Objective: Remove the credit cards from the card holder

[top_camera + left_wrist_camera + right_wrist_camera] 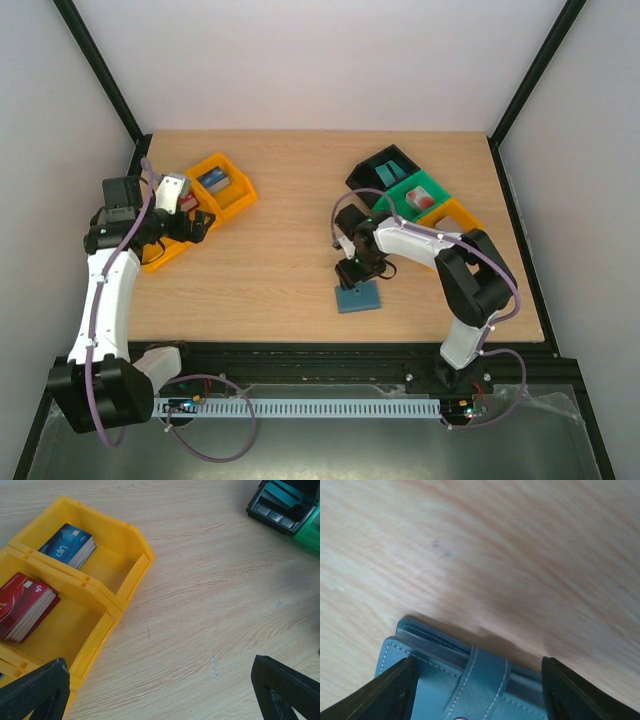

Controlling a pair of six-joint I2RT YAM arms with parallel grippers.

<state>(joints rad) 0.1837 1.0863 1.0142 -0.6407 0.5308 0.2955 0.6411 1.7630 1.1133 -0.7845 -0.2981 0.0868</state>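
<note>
My left hand (157, 680) hangs wide open over the yellow trays (127, 560) at the left edge of the desk (280, 250). My right hand (477, 677) straddles the closed card holder (435, 685) near the front edge. I cannot tell if it grips. I think I must first pin the holder, then open its tab (480, 680).

Centre of bench (280, 235) left bare: wide passage seen between tray groups. Upper left blocked by orange trays (222, 186), card stacks (67, 544) held inside. Upper right blocked by black tray (385, 168), green tray (420, 195), single orange tray (455, 213), set in row. Card holder (358, 297) laid flat at lower centre, far edge overhung by right gripper (355, 274); near edge left exposed. Far strip along back wall (320, 60) unobstructed.
</note>
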